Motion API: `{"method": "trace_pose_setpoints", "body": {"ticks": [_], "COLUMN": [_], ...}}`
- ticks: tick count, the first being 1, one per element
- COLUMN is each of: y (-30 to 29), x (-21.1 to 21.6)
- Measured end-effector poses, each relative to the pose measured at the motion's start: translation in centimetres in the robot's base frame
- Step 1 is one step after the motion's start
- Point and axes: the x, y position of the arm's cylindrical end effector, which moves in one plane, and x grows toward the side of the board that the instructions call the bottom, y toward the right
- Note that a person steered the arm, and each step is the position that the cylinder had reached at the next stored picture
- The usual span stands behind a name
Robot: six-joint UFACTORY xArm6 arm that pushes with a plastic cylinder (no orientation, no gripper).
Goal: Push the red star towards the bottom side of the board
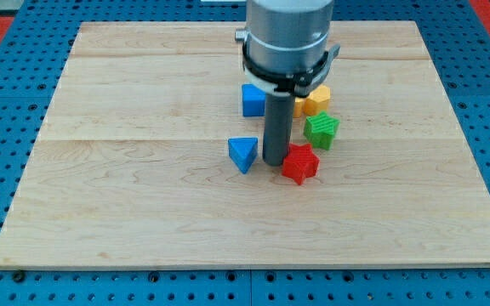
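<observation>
Wooden board on blue pegboard. Gripperless rod tip rests just beside the red star, on the star's left, not above it; the star lies centre-right, bottom edge well apart.

Pretty crowded around my tip: red star touches it on the view's right, blue triangle sits just beside on the left. Toward the view's top, a green star, yellow block and blue block close things off. The surface toward the bottom is wide open.
</observation>
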Motion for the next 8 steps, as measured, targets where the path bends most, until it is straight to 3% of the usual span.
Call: {"method": "trace_pose_setpoints", "body": {"ticks": [1, 2, 4, 5, 6, 7, 8], "y": [7.0, 3.9, 7.9, 11.3, 9.8, 14.0, 14.8], "x": [1.1, 0.9, -3.4, 0.3, -0.6, -0.9, 2.4]}}
